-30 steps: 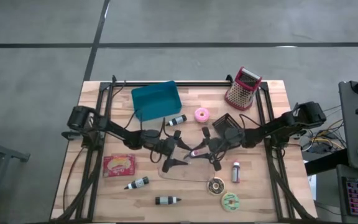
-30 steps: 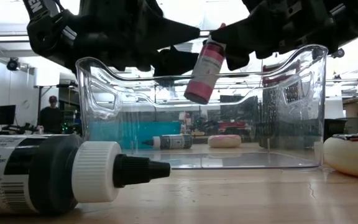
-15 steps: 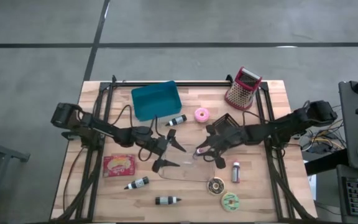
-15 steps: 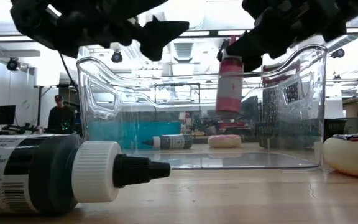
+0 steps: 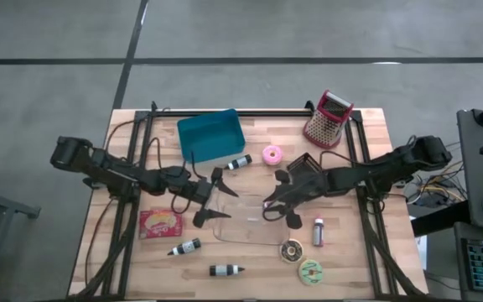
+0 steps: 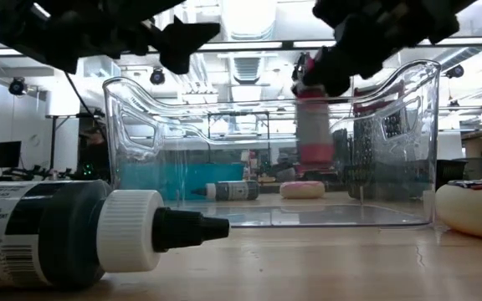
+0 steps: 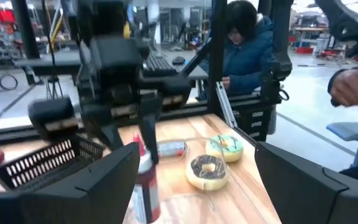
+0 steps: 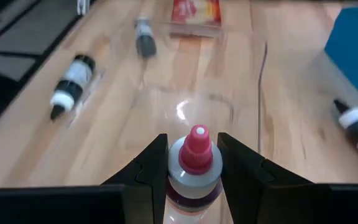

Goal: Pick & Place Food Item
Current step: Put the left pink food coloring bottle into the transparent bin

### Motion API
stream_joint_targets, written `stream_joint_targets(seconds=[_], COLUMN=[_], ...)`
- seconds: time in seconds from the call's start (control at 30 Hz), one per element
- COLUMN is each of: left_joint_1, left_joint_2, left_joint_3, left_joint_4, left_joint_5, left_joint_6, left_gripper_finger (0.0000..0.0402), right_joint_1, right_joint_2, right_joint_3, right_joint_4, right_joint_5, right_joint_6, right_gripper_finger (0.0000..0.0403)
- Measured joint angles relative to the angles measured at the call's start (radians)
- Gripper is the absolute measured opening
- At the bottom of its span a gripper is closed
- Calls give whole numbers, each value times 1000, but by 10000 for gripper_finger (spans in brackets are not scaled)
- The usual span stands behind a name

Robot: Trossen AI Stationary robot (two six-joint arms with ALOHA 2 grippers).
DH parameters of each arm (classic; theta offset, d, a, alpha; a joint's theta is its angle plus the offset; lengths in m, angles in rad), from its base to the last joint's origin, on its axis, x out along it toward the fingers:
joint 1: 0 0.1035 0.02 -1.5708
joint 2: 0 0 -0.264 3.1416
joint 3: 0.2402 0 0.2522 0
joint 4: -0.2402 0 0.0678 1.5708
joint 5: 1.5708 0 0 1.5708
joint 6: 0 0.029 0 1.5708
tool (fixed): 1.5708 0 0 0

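Note:
A small bottle (image 6: 312, 125) with a pink label and a red cap (image 8: 197, 138) hangs upright with my right gripper (image 5: 268, 205) shut on it. It is over the far side of a clear plastic bin (image 5: 250, 225). In the low view its lower end shows through the bin's clear wall (image 6: 392, 150), above the bin's floor. My left gripper (image 5: 215, 199) stands open and holds nothing, raised above the table just left of the bin. My right gripper pinches the bottle between its two fingers (image 8: 151, 168), just below the cap at the shoulder (image 8: 194, 177). The fingers come from the table's right, slanting down. The bottle hangs upright below them, cap up, lifted clear.
Around the bin lie a teal tub (image 5: 210, 134), a grater (image 5: 328, 117), a black basket (image 5: 304, 164), a pink donut (image 5: 272, 155), two more donuts (image 5: 290, 250) and a red packet (image 5: 161, 223). Dark bottles (image 5: 184, 247) and another pink bottle (image 5: 318, 232) lie nearby. A person sits beyond the table (image 7: 244, 43).
My left gripper has drawn back toward the table's left edge and risen, staying open. My right gripper has tipped its wrist while staying over the bin. The pink bottle has swung from a tilt to upright.

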Motion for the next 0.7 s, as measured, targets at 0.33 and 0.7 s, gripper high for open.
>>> stream_joint_targets(seconds=[0.33, 0.7], left_joint_1=[0, 0], left_joint_2=[-98, -109], left_joint_3=[-63, -65], left_joint_4=[-28, -37], left_joint_5=[-65, -83], left_joint_6=[8, 12], left_gripper_finger=[321, 321], right_joint_1=[0, 0], right_joint_2=[125, 167], right_joint_3=[5, 11], right_joint_4=[104, 122], right_joint_5=[0, -2], right_joint_6=[12, 4], right_gripper_finger=[107, 107])
